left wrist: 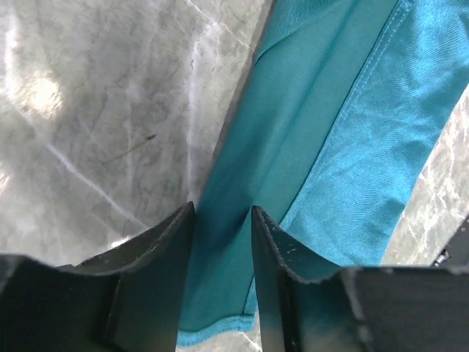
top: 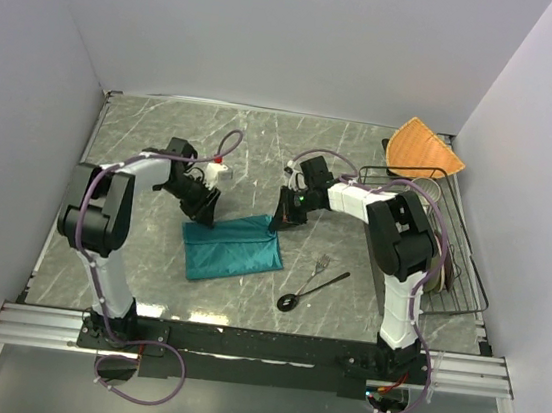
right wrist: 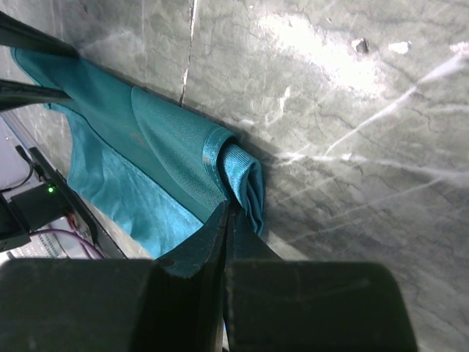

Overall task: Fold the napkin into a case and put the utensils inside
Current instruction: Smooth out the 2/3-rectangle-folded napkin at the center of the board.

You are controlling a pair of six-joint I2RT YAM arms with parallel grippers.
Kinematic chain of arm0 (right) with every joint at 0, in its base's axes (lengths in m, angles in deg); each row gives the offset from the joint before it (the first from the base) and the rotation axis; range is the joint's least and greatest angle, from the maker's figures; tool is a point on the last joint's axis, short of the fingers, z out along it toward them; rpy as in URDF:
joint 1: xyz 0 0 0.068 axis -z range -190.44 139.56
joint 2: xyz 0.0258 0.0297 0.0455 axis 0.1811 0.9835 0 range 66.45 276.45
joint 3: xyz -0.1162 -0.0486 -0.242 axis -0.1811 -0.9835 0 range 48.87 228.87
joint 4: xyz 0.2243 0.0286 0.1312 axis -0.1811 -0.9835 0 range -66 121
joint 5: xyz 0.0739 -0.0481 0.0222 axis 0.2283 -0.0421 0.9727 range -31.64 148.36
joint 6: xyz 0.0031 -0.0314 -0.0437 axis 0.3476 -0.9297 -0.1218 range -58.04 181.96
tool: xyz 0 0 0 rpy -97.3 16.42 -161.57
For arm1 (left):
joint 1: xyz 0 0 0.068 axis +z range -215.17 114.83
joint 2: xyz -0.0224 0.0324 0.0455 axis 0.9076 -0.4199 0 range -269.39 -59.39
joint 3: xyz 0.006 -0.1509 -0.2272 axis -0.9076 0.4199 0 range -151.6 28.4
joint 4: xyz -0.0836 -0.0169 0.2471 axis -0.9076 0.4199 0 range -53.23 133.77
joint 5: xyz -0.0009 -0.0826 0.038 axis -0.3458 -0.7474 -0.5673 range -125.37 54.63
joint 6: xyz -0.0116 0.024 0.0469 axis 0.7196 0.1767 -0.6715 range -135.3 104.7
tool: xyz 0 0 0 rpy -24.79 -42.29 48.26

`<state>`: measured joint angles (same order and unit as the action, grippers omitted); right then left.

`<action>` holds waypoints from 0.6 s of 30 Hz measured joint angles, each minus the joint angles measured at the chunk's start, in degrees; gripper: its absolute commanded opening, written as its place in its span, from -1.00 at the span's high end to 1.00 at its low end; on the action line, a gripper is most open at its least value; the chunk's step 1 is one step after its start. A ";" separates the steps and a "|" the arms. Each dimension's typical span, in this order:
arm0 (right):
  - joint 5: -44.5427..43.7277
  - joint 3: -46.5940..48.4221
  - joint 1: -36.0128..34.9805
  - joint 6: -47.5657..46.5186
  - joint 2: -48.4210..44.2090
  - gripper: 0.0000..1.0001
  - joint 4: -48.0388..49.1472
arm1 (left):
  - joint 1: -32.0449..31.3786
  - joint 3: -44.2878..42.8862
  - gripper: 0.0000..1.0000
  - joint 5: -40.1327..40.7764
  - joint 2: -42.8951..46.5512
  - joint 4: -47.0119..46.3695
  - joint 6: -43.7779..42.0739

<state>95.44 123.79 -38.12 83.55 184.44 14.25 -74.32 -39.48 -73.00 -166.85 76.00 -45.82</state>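
As the right end effector (right wrist: 226,220) pinches a napkin (top: 232,250) corner — utensils (top: 325,283) lie nearby.

Plain teal napkin (top: 233,248); grey table (top: 163,142) with white marble veining; orange woven cloth (top: 422,150); silver fork (top: 321,265); dark spoon (top: 316,288) with a black bowl

no text, label, brand, number or sign can be read in any view. the napkin (top: 232,247) is plain cloth with no print on it.
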 measured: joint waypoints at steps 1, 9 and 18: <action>-0.22 0.00 -0.02 -0.09 -0.07 1.00 -0.02 | 0.00 0.81 0.07 0.24 1.09 -0.68 0.24; -1.03 0.07 0.07 -1.49 -0.07 1.00 -0.44 | -1.33 8.33 0.05 3.65 17.57 -8.68 2.60; -0.98 0.22 0.09 -1.70 -0.11 1.00 -0.68 | -8.24 13.92 0.10 6.93 21.11 -12.24 2.05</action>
<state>94.45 124.00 -38.03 81.84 184.34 13.57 -82.56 -25.56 -66.07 -145.73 63.76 -43.77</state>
